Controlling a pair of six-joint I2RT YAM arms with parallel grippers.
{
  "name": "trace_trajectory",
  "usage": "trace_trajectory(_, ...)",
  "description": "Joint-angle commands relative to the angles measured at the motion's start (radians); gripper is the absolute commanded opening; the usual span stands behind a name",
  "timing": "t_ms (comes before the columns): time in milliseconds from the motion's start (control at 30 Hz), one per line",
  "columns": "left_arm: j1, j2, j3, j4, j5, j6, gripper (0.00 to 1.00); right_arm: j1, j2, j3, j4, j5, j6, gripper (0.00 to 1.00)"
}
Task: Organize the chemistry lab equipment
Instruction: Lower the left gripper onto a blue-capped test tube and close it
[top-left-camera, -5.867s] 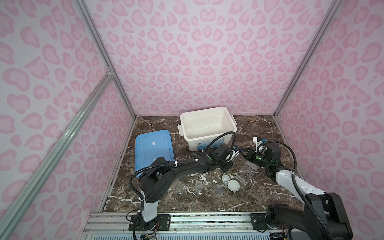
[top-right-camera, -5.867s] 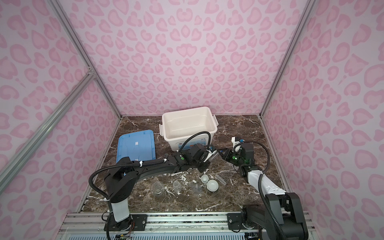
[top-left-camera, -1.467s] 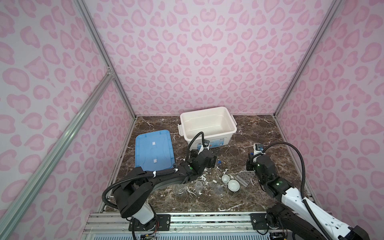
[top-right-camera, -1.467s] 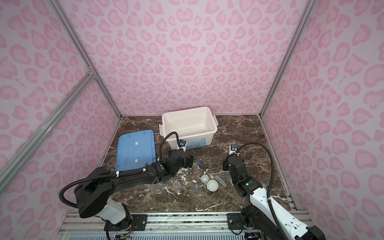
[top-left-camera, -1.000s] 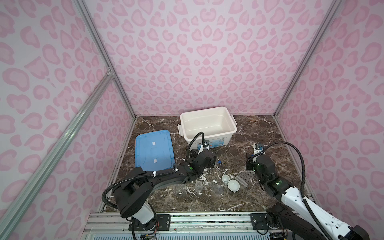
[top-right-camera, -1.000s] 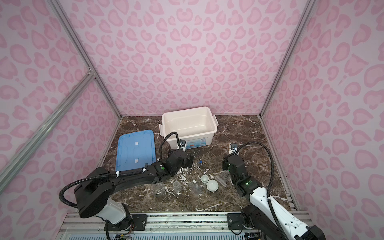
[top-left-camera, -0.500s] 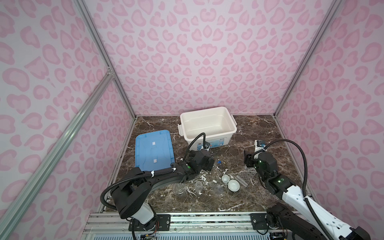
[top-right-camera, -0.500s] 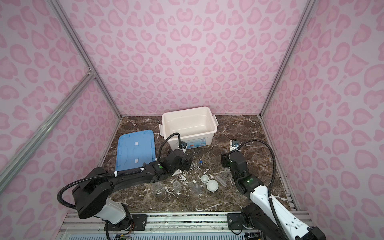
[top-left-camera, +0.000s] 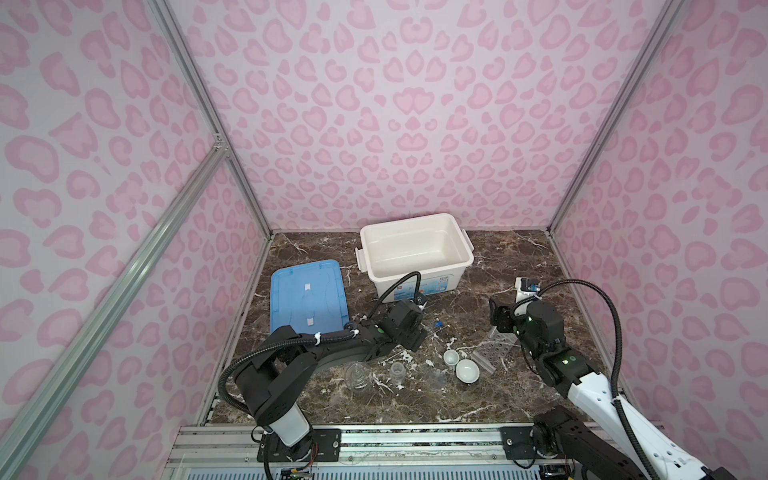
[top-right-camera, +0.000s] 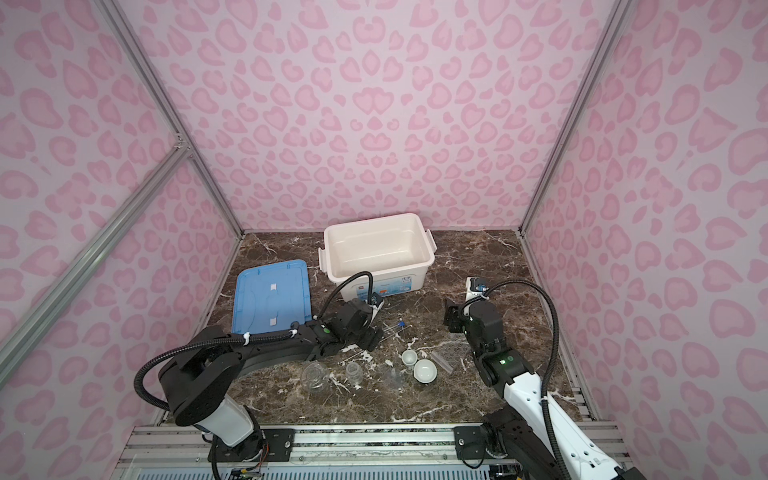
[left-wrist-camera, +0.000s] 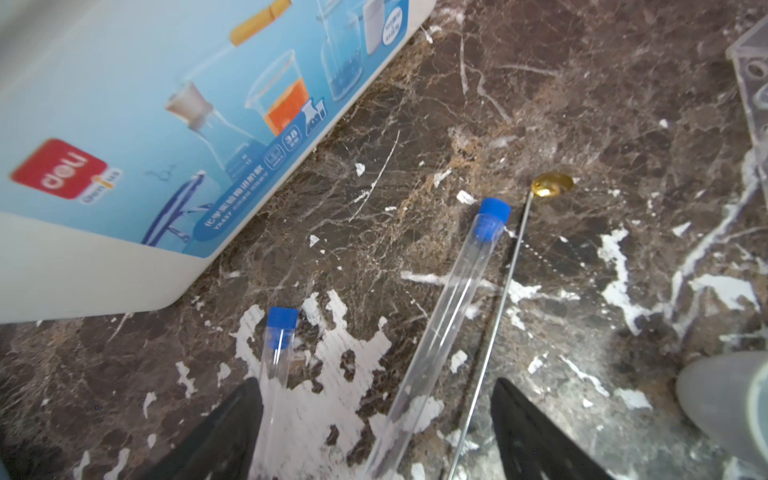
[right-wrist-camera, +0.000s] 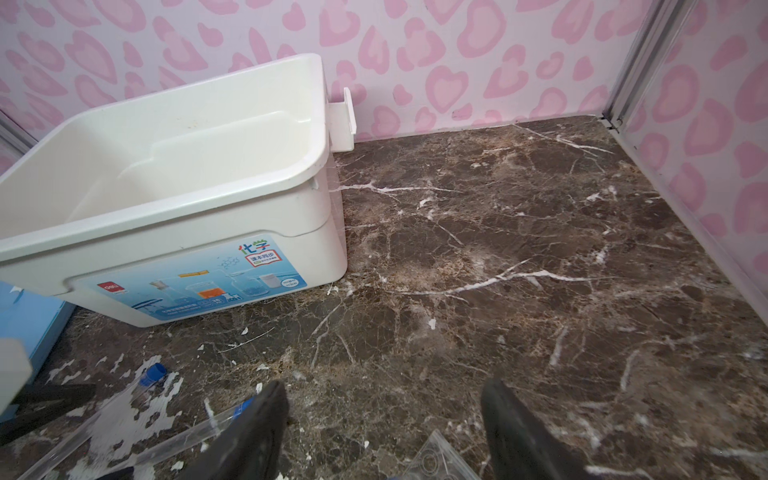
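Note:
Two clear blue-capped test tubes (left-wrist-camera: 449, 316) (left-wrist-camera: 278, 345) lie on the marble in the left wrist view. My left gripper (left-wrist-camera: 376, 382) stands open low over them, one finger on each side, clamping neither. In both top views it (top-left-camera: 415, 332) (top-right-camera: 374, 332) sits in front of the box. The clear tube rack (top-left-camera: 496, 351) (top-right-camera: 451, 351) lies flat further right. My right gripper (top-left-camera: 496, 318) (right-wrist-camera: 383, 384) hangs open well above it, holding nothing, with the rack's corner (right-wrist-camera: 436, 457) below its fingers. Two white dishes (top-left-camera: 450, 356) (top-left-camera: 467, 370) and small glass flasks (top-left-camera: 358, 376) (top-left-camera: 397, 370) stand nearer the front.
The white storage box (top-left-camera: 415, 232) (right-wrist-camera: 174, 216) stands at the back centre, with the blue lid (top-left-camera: 307, 296) flat to its left. A thin metal rod with a gold spoon end (left-wrist-camera: 503, 286) lies beside the longer tube. Pink walls close in on three sides.
My right gripper has opened wider and drawn up and back from the rack. My left gripper has shifted slightly left over the tubes and opened much wider.

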Motion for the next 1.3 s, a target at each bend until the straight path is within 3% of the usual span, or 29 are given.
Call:
trace_trajectory(0,0.007,0.013,0.012,-0.01,0.048,0.031,0.83,-0.008,-0.007,-0.002,0.014,-0.028,0.014,0.76)
trace_trajectory(1267,0.036,0.193,0.094,-0.072,0.131,0.034,0.37,-0.04,-0.019,-0.021,0.027,-0.053,0.039,0.8)
